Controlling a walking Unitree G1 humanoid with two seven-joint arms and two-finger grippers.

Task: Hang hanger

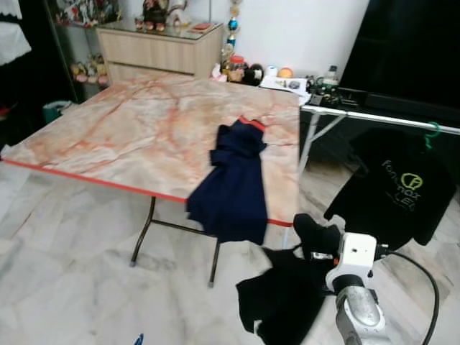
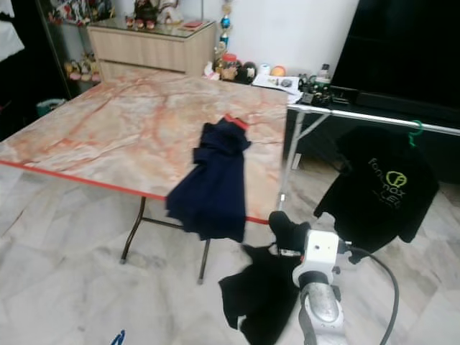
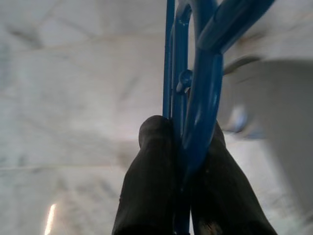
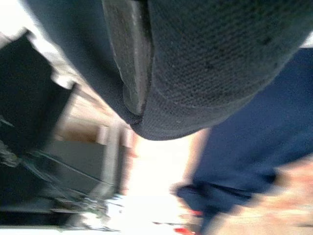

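The right arm reaches forward, its silver wrist low and its right claw (image 1: pixel 310 231) wrapped in black cloth (image 1: pixel 284 298), fingers clamped on it. The left claw (image 3: pixel 182 152) has both black fingers pressed together on a blue hanger (image 3: pixel 195 83).

Marble-patterned folding surface (image 1: pixel 144 129) with a red edge and dark metal legs, on a pale marbled tile floor (image 1: pixel 65 273). Navy garment (image 1: pixel 233 180) draped over its near edge, hanging partway down. Behind, a light wooden cabinet (image 1: pixel 158 47) with figurines on top. Jars, small bottles and what looks like an orange (image 1: pixel 286 72) clustered at the far corner, too small to tell apart. Off to the right, a black T-shirt with green print (image 1: pixel 395 190) hanging from a white rail (image 1: pixel 381 118).
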